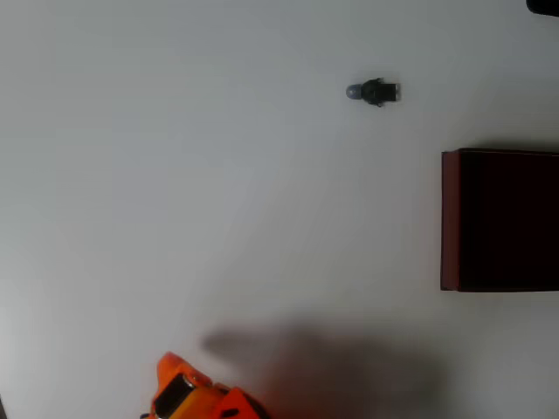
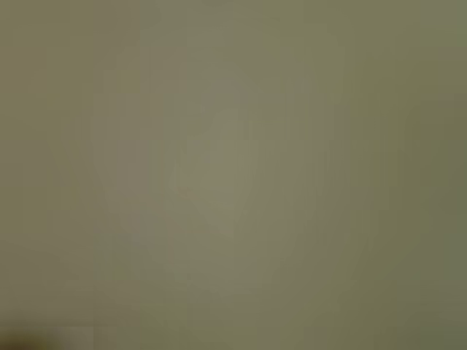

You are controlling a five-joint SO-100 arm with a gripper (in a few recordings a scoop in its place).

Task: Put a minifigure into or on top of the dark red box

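Minifigure: the minifigure (image 1: 374,92) lies flat on the white worktop (image 1: 175,175) in the overhead view, toward the upper edge and right of centre; its pale grey-blue head points to picture left, its dark body to picture right.
Contact: nothing touches the minifigure; bare worktop surrounds it.
Dark red box: the dark red box (image 1: 450,218) sits at the right edge of the worktop, cut off by the frame; one maroon wall faces left and the inside looks near-black.
Figure vs box: the minifigure is outside the box, apart from it, above and to the left of the box's upper left corner in the overhead view.
Arm: an orange arm part (image 1: 201,397) shows at the lower edge of the worktop, left of centre, well apart from both the figure and the box; a soft shadow spreads to its right.
Pincer: cannot tell how far it is open or whether it has hold of anything.
Wrist view: a uniform blurred grey-green field, no detail readable.
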